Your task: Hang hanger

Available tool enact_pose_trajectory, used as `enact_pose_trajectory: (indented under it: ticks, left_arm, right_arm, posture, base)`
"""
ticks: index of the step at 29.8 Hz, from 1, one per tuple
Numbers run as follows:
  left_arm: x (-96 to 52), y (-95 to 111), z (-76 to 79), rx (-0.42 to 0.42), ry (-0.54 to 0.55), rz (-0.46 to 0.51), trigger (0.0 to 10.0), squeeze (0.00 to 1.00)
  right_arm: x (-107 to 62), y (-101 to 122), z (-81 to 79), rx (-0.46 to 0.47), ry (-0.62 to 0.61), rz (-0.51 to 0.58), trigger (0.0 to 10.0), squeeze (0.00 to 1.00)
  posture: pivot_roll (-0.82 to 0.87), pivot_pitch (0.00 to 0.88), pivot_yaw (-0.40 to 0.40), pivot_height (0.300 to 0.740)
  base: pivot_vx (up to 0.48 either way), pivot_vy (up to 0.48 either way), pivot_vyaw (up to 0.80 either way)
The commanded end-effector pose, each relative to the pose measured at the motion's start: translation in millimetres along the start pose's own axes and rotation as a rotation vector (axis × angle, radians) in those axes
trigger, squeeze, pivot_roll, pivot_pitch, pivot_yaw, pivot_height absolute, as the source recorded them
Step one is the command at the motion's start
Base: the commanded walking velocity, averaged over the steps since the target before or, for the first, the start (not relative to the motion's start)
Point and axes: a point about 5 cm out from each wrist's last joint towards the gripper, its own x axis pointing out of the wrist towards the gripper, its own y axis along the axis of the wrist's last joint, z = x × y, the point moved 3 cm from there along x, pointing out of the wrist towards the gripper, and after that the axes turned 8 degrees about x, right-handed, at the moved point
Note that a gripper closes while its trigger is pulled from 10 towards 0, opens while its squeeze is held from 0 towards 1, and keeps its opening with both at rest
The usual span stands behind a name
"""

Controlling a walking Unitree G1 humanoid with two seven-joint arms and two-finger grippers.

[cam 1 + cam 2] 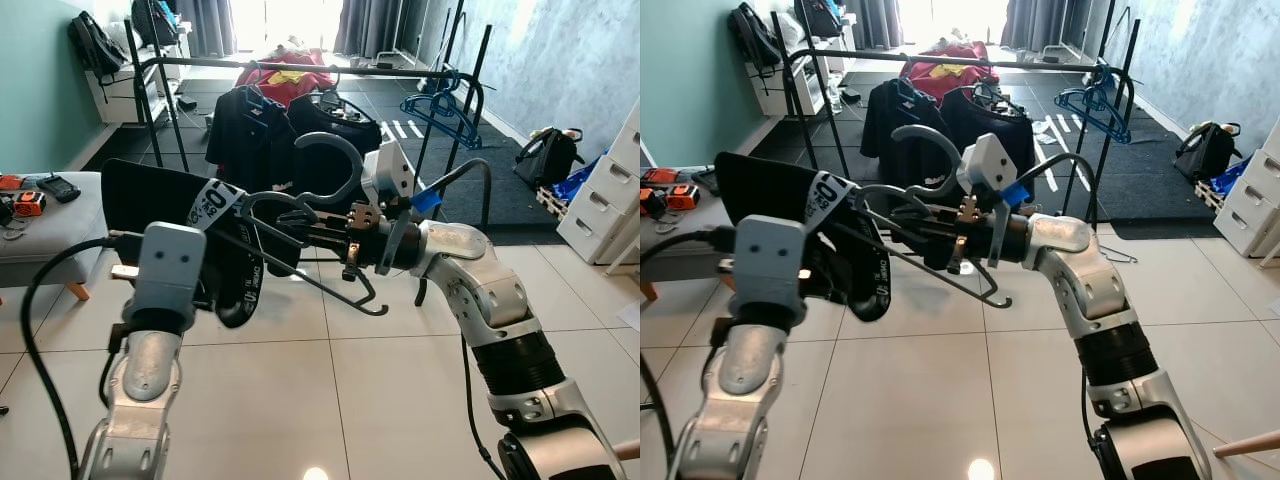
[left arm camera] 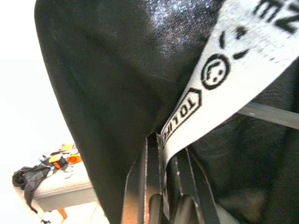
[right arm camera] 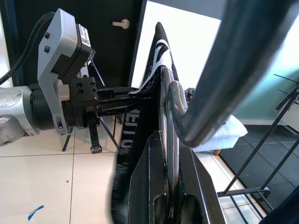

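Left eye view showed the right gripper (image 1: 300,222) clamped on one grey hanger (image 1: 318,190), and the left gripper (image 1: 232,262) pinching one black garment (image 1: 170,205) draped over it, both well short of the clothes rack (image 1: 300,68). If either grip loosened, the garment could slide off.

Pale glossy floor tiles (image 1: 330,400) fill the near ground, with a ceiling light glinting in them. Farther off lies a dark rug (image 1: 500,190). A teal wall (image 1: 40,90) runs along the left; near it stands a grey bench (image 1: 50,235). The right wall (image 1: 560,60) is mottled blue-grey, with white drawers (image 1: 605,205) against it. At the far end, bright daylight comes through a window (image 1: 285,20) flanked by dark curtains (image 1: 365,25).
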Motion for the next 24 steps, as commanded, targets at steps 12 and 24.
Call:
enact_pose_trajectory:
  ticks: [12,24]
  left_arm:
    - [-20.6,-43,-36.7,0.149,0.049,-0.127,0.0,0.00]
    - [-64.7,-56,-25.8,0.044,-0.019,-0.177,1.3,0.00]
  right_arm:
    - [-12.7,12,21.8,-0.012,-0.145,0.046,10.0,0.00]
    - [-25.2,23,59.8,0.060,-0.393,0.141,10.0,0.00]
  posture:
    - [-0.04,0.000,-0.029,0.740]
    - [-0.01,0.000,-0.049,0.740]
  base:
    - [0.000,0.000,0.00]
    - [0.000,0.000,0.00]
